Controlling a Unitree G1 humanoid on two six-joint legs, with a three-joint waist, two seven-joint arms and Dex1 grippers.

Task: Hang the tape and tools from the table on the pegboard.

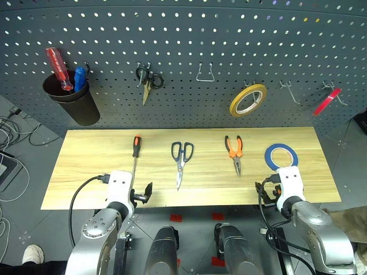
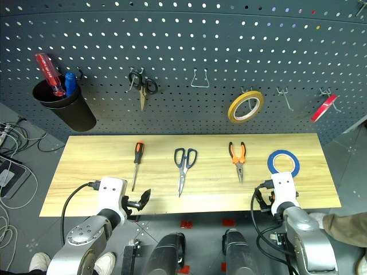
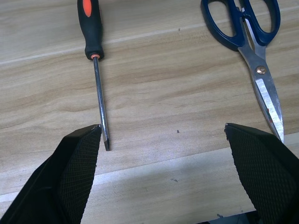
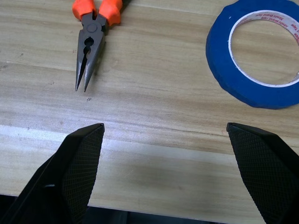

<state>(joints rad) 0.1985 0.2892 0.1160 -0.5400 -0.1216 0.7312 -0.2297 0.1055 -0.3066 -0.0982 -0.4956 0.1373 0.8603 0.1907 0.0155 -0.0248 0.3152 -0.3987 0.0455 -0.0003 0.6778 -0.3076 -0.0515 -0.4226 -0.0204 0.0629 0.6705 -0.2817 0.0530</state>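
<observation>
On the pale wood table [image 1: 92, 166], from left to right, lie an orange-and-black screwdriver [image 1: 136, 150], dark-blue-handled scissors [image 1: 182, 157], orange-handled needle-nose pliers [image 1: 234, 150] and a blue tape roll [image 1: 281, 154]. The dark pegboard [image 1: 189, 40] rises behind them. My left gripper [image 3: 162, 127] hovers open at the table's near edge, between the screwdriver tip [image 3: 106, 144] and the scissor blades [image 3: 271, 107]. My right gripper [image 4: 164, 126] is open too, at the near edge between the pliers [image 4: 91, 42] and the blue tape [image 4: 254, 79]. Neither holds anything.
On the pegboard hang a black cup [image 1: 74, 103] with a clear-red screwdriver, small black scissors [image 1: 148, 80], a yellow tape roll [image 1: 248, 100] and a red roll [image 1: 327, 102]. Bare hooks sit at the middle [image 1: 205, 73] and at the right [image 1: 289, 90]. Cables lie on the floor at the left.
</observation>
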